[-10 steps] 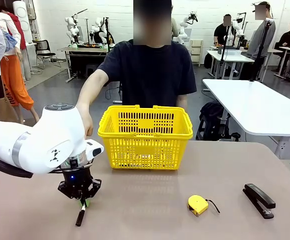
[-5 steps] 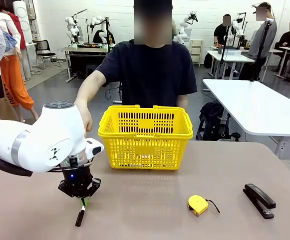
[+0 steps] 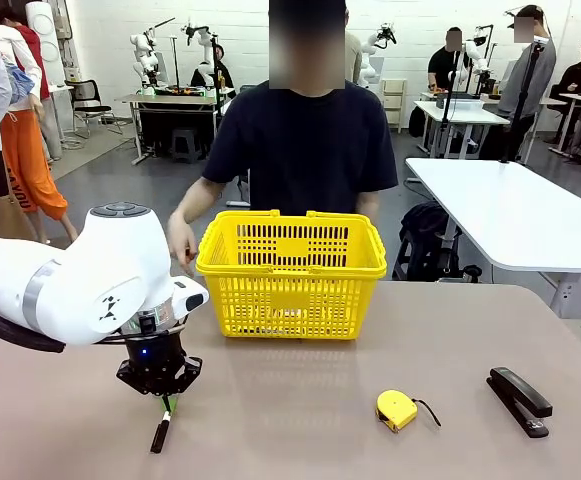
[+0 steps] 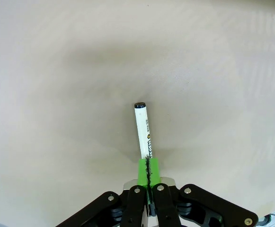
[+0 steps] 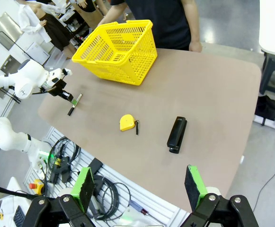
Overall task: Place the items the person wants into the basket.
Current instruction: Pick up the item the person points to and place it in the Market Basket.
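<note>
Between the left fingers [image 4: 148, 172], pinched tight, sits the marker [image 4: 143, 130].

From my remote station I see a large workshop with white walls [image 3: 260, 40] and a smooth grey floor [image 3: 120, 185]. The work table [image 3: 300, 400] has a matte beige-brown top with rounded corners. A white table [image 3: 515, 215] stands to the right. Further white tables [image 3: 460, 115] line the far right side, with people seated at them. A dark bench [image 3: 170, 100] stands against the rear wall. Lighting is even and bright overhead
</note>
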Robot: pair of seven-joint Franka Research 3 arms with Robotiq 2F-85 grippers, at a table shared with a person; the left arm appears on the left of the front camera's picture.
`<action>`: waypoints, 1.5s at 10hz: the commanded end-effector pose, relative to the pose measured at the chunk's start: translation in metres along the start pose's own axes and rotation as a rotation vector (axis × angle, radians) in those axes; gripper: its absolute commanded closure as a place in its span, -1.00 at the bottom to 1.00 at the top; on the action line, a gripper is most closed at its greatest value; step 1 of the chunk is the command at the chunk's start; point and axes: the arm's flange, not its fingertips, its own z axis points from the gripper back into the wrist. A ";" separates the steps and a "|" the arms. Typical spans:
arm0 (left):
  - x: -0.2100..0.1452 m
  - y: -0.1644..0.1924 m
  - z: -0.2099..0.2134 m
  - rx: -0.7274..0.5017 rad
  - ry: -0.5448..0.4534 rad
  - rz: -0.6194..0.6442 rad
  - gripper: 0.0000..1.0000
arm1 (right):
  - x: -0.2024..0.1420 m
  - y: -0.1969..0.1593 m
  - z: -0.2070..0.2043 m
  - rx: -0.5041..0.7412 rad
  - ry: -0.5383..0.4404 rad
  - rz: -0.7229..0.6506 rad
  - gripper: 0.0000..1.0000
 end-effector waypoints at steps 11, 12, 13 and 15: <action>-0.004 -0.001 -0.012 0.030 0.039 -0.039 1.00 | 0.000 -0.001 -0.002 0.022 -0.008 0.013 -1.00; -0.004 -0.001 -0.012 0.030 0.041 -0.038 0.93 | 0.000 -0.001 -0.002 0.022 -0.008 0.013 -1.00; -0.005 -0.001 -0.012 0.030 0.044 -0.039 1.00 | 0.000 -0.001 -0.002 0.022 -0.008 0.013 -1.00; -0.004 -0.001 -0.011 0.032 0.050 -0.042 1.00 | 0.000 -0.001 -0.002 0.022 -0.008 0.013 -1.00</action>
